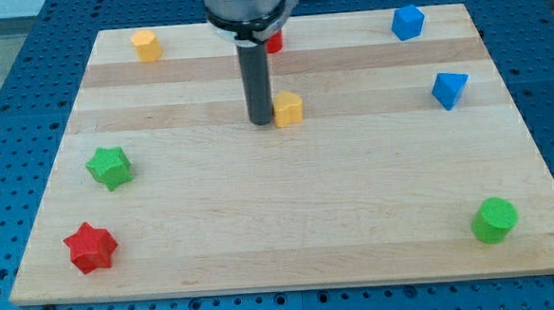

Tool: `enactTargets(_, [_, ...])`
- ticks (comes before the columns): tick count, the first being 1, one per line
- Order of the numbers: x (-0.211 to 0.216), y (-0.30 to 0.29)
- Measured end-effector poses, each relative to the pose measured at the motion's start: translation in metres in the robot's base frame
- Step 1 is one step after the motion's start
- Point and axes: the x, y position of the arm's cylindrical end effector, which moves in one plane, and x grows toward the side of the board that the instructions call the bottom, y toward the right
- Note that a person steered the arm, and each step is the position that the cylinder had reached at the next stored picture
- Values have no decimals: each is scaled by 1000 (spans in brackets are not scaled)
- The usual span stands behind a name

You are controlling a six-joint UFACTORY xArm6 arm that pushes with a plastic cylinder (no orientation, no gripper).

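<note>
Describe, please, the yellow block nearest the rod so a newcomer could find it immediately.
Start at the wooden board and find the dark rod in its upper middle. My tip sits against the yellow block on the view's right. The other yellow block lies far off at the top-left corner.

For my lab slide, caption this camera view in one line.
My tip rests against the left side of a yellow block on a wooden board with coloured blocks scattered near its edges.

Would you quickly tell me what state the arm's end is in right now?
No gripper: my tip rests on the wooden board, against the left side of the yellow block, holding nothing.
</note>
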Motion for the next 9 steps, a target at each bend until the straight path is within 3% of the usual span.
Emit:
enactTargets(3, [-1, 39])
enactTargets(4, [39, 36])
enactTargets(6, [212, 50])
enactTargets(7, [214, 51])
enactTargets(9, [215, 190])
